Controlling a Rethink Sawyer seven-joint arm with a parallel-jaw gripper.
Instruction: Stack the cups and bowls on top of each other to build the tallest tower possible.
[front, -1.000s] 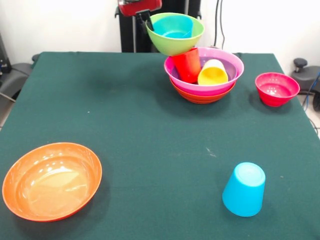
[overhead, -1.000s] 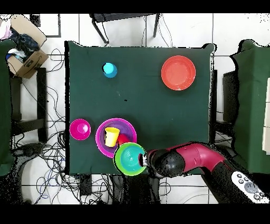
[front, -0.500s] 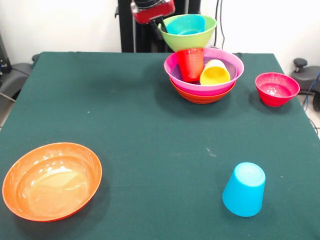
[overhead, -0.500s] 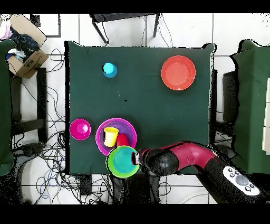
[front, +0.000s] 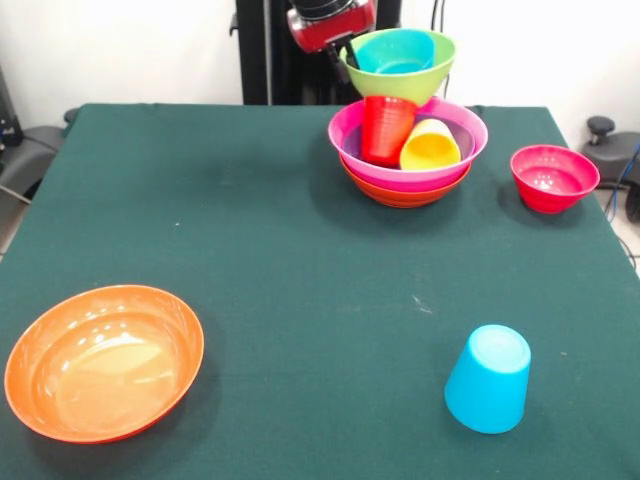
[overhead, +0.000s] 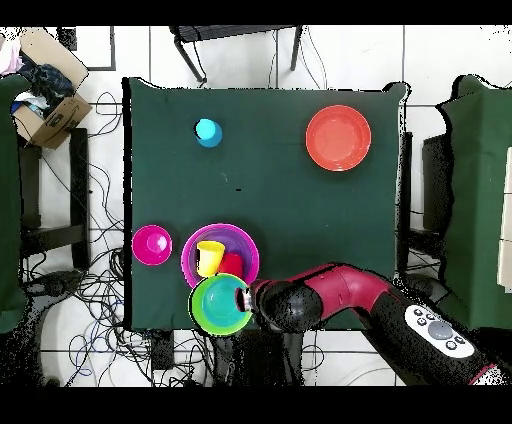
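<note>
Glossy lime green bowl (front: 400, 78) with small blue bowl (front: 396, 50) nested inside, gripped at its rim by the hand (front: 347, 52), held above tower (front: 408, 160) at table's (front: 300, 260) edge.

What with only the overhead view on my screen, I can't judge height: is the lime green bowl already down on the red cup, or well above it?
Observer: In the front view the lime green bowl has its base right at the red cup's open mouth; whether they touch I cannot tell.
Operator: Is the yellow cup standing?
Observer: No, the yellow cup lies on its side in the magenta bowl, mouth toward the front camera.
Operator: And the light blue cup?
Observer: The light blue cup stands upside down on the table.
</note>
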